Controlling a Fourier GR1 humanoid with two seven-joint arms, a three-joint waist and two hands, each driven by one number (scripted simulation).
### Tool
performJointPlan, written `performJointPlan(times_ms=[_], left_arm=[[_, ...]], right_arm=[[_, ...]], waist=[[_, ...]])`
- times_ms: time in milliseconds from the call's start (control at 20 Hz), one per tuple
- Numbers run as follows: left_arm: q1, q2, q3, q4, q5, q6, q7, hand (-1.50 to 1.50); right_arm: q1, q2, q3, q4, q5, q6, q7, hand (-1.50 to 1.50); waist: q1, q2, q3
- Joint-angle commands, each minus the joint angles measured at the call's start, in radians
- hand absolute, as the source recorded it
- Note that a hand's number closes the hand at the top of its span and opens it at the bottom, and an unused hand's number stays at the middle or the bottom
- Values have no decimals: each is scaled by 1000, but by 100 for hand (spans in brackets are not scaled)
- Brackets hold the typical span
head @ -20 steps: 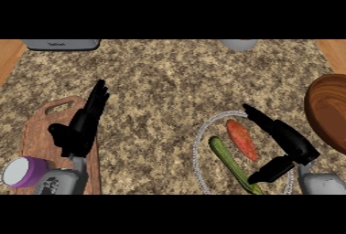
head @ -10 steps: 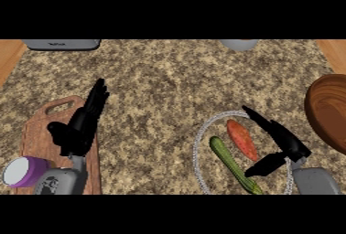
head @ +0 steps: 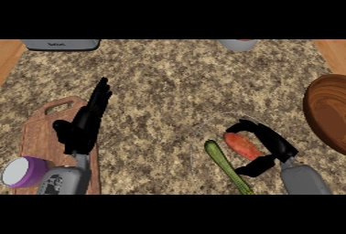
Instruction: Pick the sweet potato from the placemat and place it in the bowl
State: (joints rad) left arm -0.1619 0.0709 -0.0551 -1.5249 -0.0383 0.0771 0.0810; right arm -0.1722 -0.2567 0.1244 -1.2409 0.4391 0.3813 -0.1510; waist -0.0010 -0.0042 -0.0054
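Right hand (head: 265, 145) curled around sweet potato (head: 242, 145) on placemat (head: 202, 132), fingers closing for lift toward bowl (head: 327, 116) at right. Left hand (head: 84, 123) resting open, holding nothing.

Single head view, set above the counter (head: 169, 87) and facing steeply down onto its speckled top, forearms entering from the lower edge. Near framing: the wooden bowl (head: 327, 114) is cut by the right edge, the cutting board (head: 40, 132) sits lower left, grey items clipped along the top. No second view shares the scene.
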Motion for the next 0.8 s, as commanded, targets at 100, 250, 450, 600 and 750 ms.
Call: performJointPlan(times_ms=[100,250,450,600,750], left_arm=[[-27,14,15,-11,6,-17,51,0],[-20,-9,11,17,-4,-7,-2,0],[13,-1,26,15,0,-14,-23,0],[47,-1,0,-121,2,-7,76,0],[64,-10,1,-59,-30,18,9,0]], right_arm=[[37,-3,81,63,115,-64,-201,150],[5,26,63,78,90,-16,-158,150],[42,28,39,-27,38,30,-137,150],[284,-75,8,-291,-25,65,-178,150],[495,-164,-38,-458,-77,69,-306,150]], waist=[[3,5,6],[3,5,6],[-1,3,5],[-15,-4,5],[-48,-8,4]])
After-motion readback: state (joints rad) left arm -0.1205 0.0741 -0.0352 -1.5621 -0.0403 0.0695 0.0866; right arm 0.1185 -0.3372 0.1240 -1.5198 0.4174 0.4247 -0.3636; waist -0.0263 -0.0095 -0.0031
